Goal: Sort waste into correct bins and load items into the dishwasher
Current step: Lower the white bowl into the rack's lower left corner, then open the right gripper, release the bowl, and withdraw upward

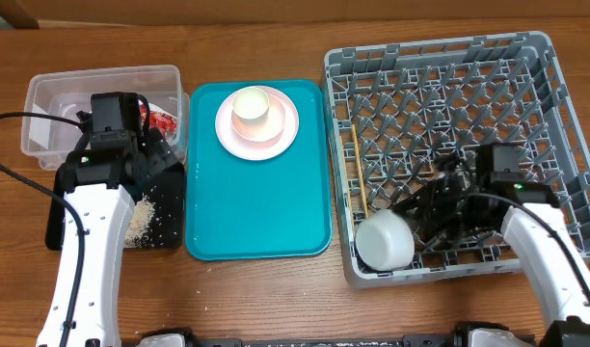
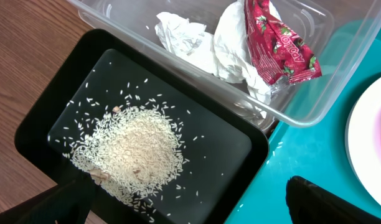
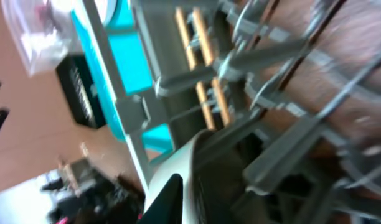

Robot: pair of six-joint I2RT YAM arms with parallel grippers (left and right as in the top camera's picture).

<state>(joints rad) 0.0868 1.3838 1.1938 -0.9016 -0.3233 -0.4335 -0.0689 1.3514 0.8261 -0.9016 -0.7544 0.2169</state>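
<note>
right end effector (image 1: 422, 217), grip unclear, is hovering just beside the round white bowl (image 1: 385, 241) in the grey plastic dish rack (image 1: 536, 58); it should be setting the bowl down and letting go; left end effector (image 2: 197, 200) is gaping empty.

Wooden table (image 1: 276, 294), clear tub (image 1: 54, 106) and black tray (image 2: 225, 146) sat left, teal tray (image 1: 256, 207) lay centre, grey dish rack (image 1: 488, 106) stood right.

Bright, even light from above; shadows on the table (image 1: 276, 299) are soft. Overhead and left wrist views are sharp, with faint glare on the tub (image 2: 321, 74). The right wrist view is badly smeared: rack (image 3: 265, 50) and chopsticks (image 3: 200, 43) blur, perhaps from motion.
</note>
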